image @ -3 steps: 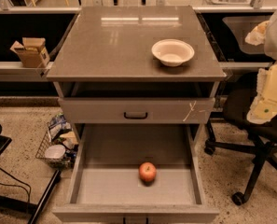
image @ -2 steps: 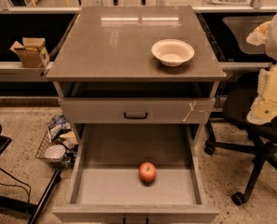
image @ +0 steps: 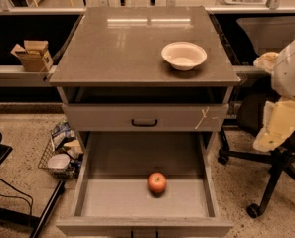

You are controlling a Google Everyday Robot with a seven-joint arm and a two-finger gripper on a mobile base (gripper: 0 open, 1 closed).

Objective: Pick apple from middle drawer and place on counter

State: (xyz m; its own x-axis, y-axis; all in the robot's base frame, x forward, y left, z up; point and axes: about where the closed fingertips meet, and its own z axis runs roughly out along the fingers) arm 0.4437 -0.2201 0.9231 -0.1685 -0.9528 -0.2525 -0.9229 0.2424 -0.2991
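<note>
The apple (image: pixel 157 182) is small and red-orange. It lies on the grey floor of the open middle drawer (image: pixel 112 205), near the middle and slightly right. The drawer is pulled far out toward the camera. The counter (image: pixel 122 48) is the grey-brown top of the cabinet, with a white bowl (image: pixel 184 55) on its right side. My gripper (image: pixel 277 128), a pale part of the white arm, hangs at the right edge of the view, outside the cabinet. It is well to the right of the drawer, above the apple's level, and holds nothing that I can see.
A shut grey drawer front (image: pixel 144 118) with a black handle and a pale string mark sits above the open drawer. A black office chair (image: pixel 266 157) stands right of the cabinet under the arm. A wire basket of clutter (image: pixel 60 155) sits on the floor at left. A cardboard box (image: pixel 32 56) is on a left shelf.
</note>
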